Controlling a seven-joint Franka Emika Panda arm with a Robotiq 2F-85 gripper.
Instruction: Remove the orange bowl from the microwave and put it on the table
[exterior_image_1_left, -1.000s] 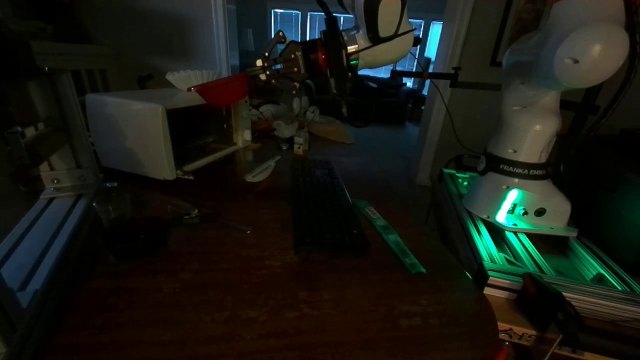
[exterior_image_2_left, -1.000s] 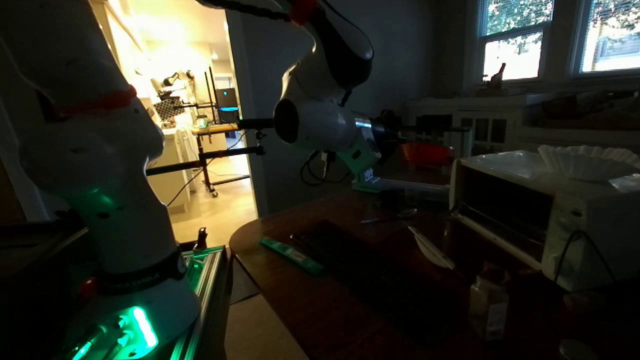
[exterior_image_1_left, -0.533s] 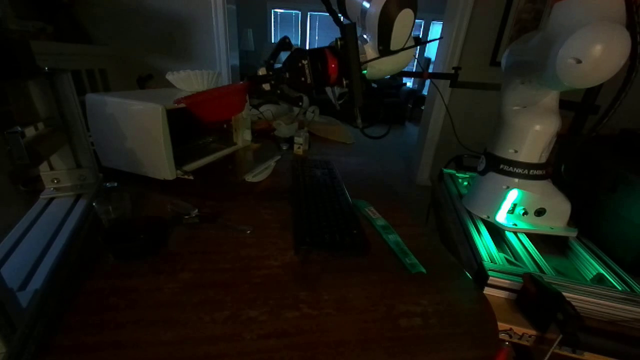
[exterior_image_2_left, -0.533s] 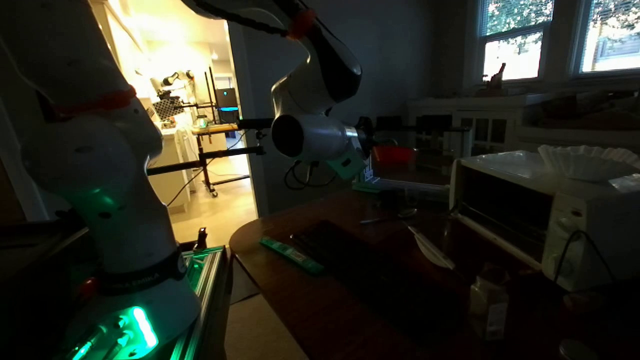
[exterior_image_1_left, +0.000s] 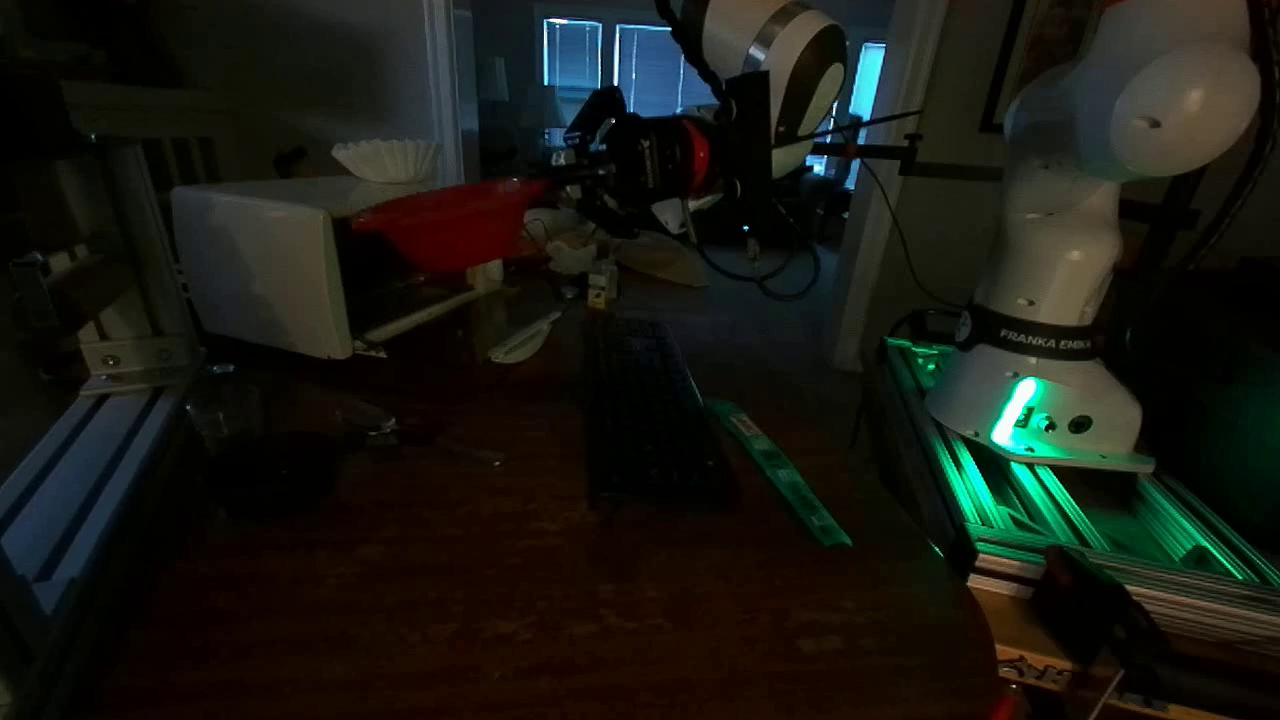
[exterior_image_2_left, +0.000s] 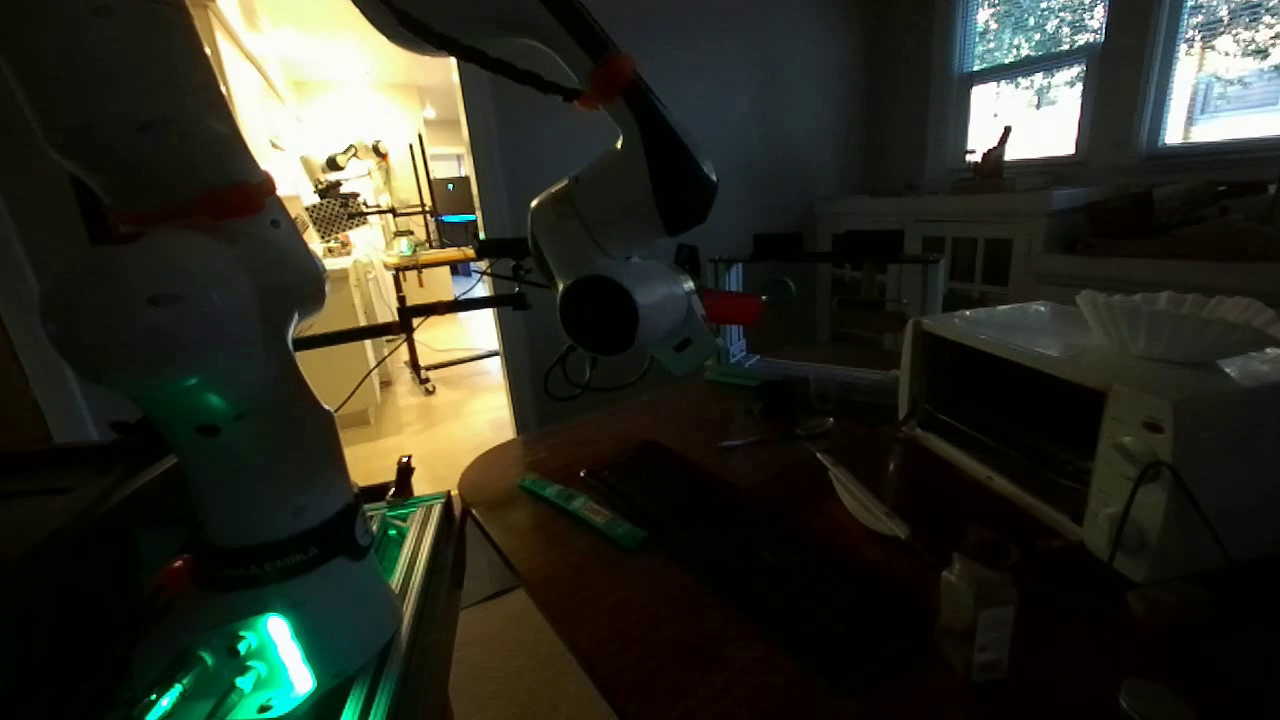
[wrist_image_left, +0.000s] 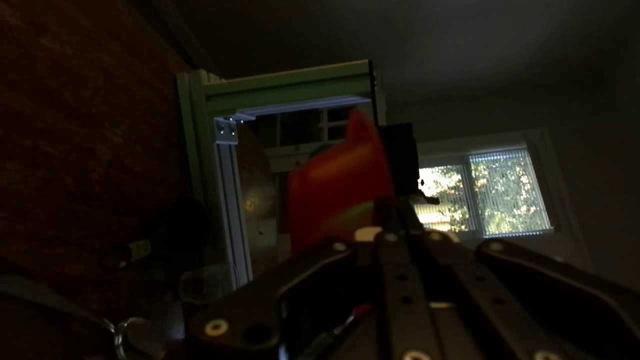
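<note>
Held in the air, the orange bowl (exterior_image_1_left: 450, 230) hangs slightly tilted, its rim pinched by the claw (wrist_image_left: 398, 212) — higher than the tabletop (exterior_image_1_left: 560, 610) and well apart from the white microwave (exterior_image_2_left: 1120, 430), as an exterior view shows. A fluted coffee filter (exterior_image_1_left: 385, 161) sits on top of the microwave. On the tabletop, a green strip (exterior_image_1_left: 780, 470) lies just beside a black keyboard (exterior_image_1_left: 652, 420).

Dark wall (exterior_image_2_left: 800, 110), bright windows (exterior_image_2_left: 1025, 120), lit floor (exterior_image_2_left: 430, 425).
</note>
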